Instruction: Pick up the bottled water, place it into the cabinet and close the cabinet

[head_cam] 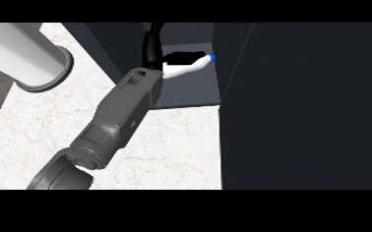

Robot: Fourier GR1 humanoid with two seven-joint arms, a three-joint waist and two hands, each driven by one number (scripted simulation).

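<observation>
Head view: left forearm is stretching from lower left over the marble counter [174, 142] toward top centre. Left hand [178, 57] is open over the bottled water [185, 69], which is lying sideways on the cabinet [193, 91] shelf, blue cap pointing right.

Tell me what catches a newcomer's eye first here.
The grey forearm slanting up from the lower left, its black robot hand open over the white, blue-capped bottled water inside the open cabinet at top centre. Next, the dark panel filling the right side, and a grey cylinder at upper left.
</observation>
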